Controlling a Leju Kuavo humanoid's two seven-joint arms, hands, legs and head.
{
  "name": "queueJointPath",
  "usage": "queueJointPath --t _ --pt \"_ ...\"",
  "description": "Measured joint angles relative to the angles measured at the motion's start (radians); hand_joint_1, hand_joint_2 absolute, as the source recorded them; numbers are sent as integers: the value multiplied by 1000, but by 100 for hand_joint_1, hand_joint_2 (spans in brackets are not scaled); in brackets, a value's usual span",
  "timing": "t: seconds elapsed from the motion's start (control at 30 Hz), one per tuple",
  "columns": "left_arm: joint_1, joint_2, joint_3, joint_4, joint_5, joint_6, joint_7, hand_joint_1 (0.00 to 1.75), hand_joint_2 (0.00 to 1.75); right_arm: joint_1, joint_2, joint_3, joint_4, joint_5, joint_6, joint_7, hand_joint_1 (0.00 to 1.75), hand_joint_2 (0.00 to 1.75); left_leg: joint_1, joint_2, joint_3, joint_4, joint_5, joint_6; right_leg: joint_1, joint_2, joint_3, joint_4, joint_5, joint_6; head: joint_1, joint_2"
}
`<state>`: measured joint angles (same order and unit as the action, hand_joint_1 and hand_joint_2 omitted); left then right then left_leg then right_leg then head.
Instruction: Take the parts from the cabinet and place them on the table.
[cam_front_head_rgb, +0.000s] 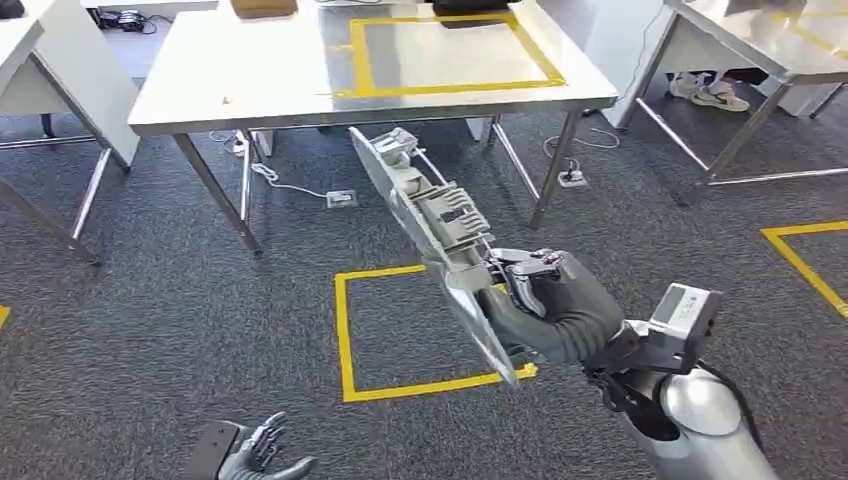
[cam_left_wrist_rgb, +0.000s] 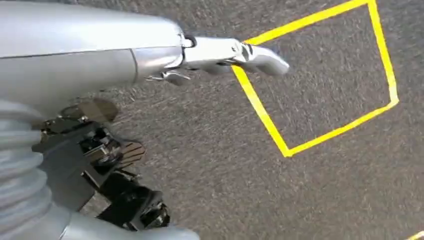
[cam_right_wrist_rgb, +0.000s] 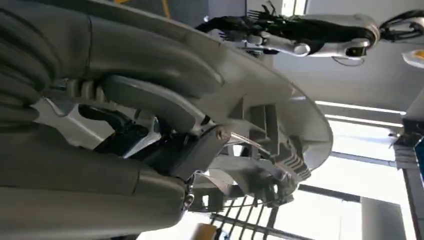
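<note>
1. Far left first: my left hand (cam_front_head_rgb: 258, 455) hangs low at my side over the grey carpet, fingers apart, nothing in it. It has no job in this step, and I'd keep it clear of the carry.

2. Next, the yellow taped square (cam_front_head_rgb: 420, 330) on the floor in front of me. I read it as my standing mark before the table (cam_front_head_rgb: 240, 95), so I'd step up to it and stop square.

3. Now the part (cam_front_head_rgb: 430, 215), up in the air between me and the table edge, not yet set down. It's a long, pale grey plastic panel, flat on one face, with ribs, clips and a thin wire on the other. It's tilted, its far end pointing at the table.

4. My right hand (cam_front_head_rgb: 550, 305) is clamped on the panel's near end, thumb on one face and fingers on the other. With so much length out front it could swing, so I'd hold firm, lift the far end over the table edge, and lower it flat inside the yellow outline (cam_front_head_rgb: 450, 50).
</note>
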<state>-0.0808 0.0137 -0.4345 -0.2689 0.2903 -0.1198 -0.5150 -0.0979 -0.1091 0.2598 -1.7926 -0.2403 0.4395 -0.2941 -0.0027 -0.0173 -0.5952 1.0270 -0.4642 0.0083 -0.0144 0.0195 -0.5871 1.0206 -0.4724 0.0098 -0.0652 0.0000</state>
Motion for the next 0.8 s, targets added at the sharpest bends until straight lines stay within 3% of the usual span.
queueJointPath --t 0.13,0.3,0.8 --pt "0 -3 2 0 -3 0 0 0 175 0 0 0 0 14 -8 -2 175 175 -1 0 0 1 0 6 -1 0 3 -8 4 13 0 0" --pt "-1 -4 6 0 -3 0 0 0 175 0 0 1 0 30 -11 -2 175 175 -3 0 0 1 1 8 -3 0 3 -9 6 22 0 0" --pt "0 -5 23 0 -6 6 -3 0 175 0 -2 2 0 64 -26 -15 175 175 -1 0 0 1 2 7 0 0 3 -8 6 23 0 0"
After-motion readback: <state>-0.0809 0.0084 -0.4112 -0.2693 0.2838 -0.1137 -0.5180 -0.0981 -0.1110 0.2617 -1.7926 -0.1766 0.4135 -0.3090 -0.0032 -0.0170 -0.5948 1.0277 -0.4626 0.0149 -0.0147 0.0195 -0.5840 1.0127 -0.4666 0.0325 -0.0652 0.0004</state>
